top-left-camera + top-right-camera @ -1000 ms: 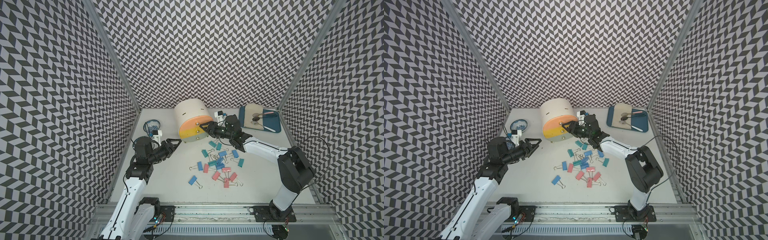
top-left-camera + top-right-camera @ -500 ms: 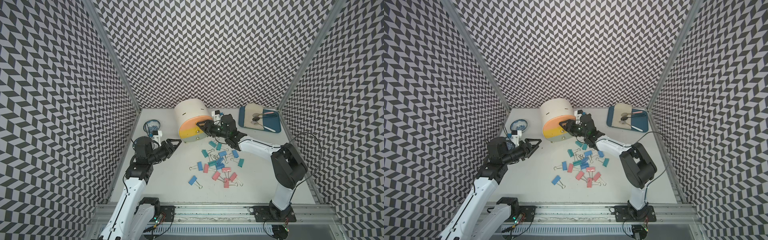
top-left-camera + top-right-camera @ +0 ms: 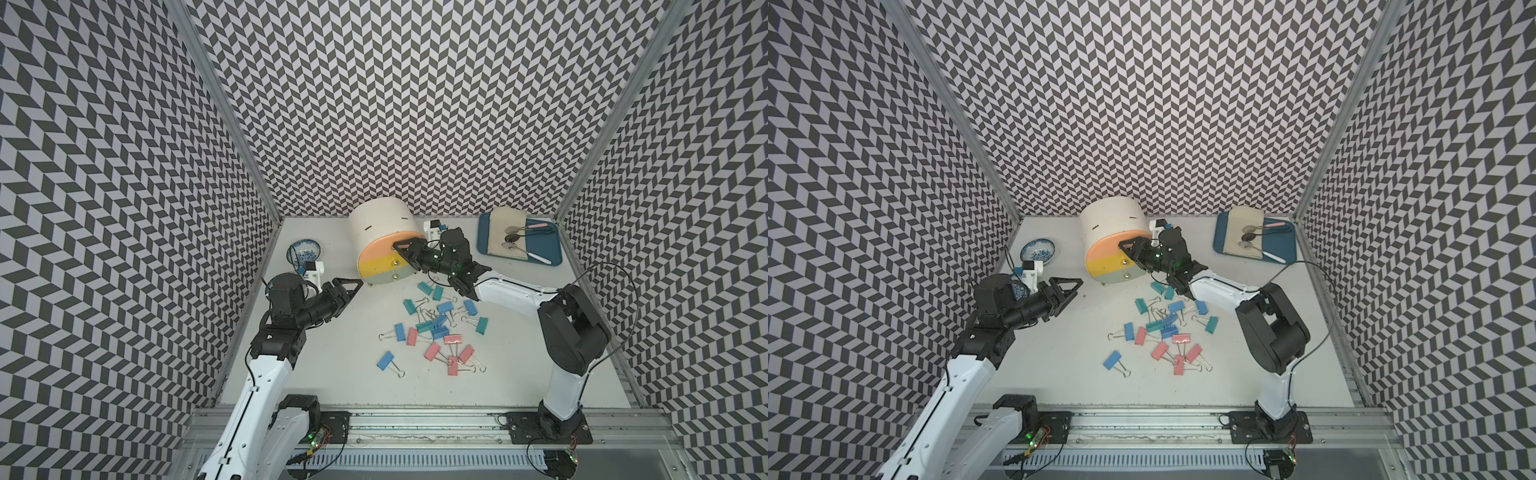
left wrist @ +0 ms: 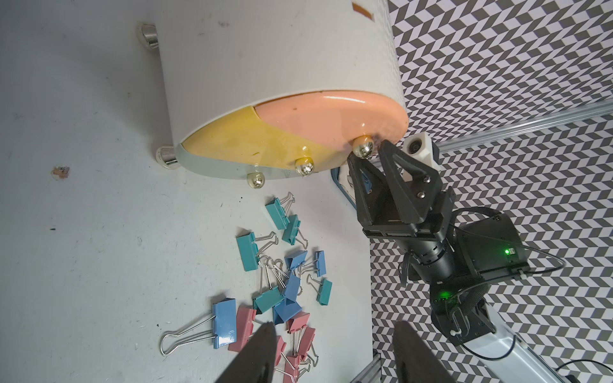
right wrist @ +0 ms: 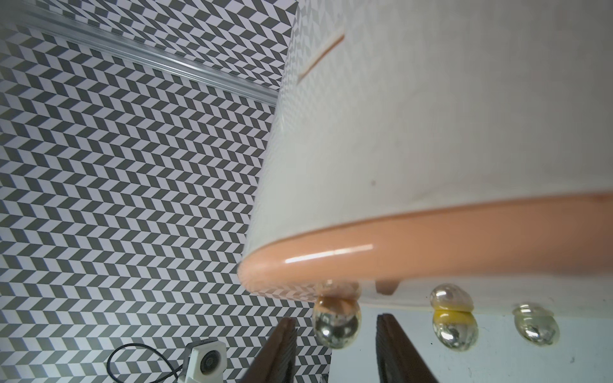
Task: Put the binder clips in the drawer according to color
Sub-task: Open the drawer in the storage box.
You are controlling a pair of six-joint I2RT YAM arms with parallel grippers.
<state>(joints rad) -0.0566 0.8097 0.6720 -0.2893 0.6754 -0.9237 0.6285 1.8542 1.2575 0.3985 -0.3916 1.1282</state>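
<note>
The drawer (image 3: 382,224) is a cream rounded cabinet at the back middle, with pink (image 4: 318,116), yellow and grey-green fronts, all closed. My right gripper (image 3: 405,253) is open at the pink front. Its fingers (image 5: 285,335) straddle the pink front's metal knob (image 5: 336,326), with a gap on each side. The binder clips (image 3: 436,328), in pink, blue and teal, lie scattered on the table in front of the cabinet in both top views. My left gripper (image 3: 353,284) hovers open and empty to the left of the cabinet, pointing towards it.
A blue tray (image 3: 540,249) with a cloth and spoons sits at the back right. A blue-patterned bowl (image 3: 304,252) stands at the back left, behind the left arm. Patterned walls close in three sides.
My right gripper has moved slightly forward at the pink front's knob, and its jaws have narrowed around the knob. The left arm has not moved.
</note>
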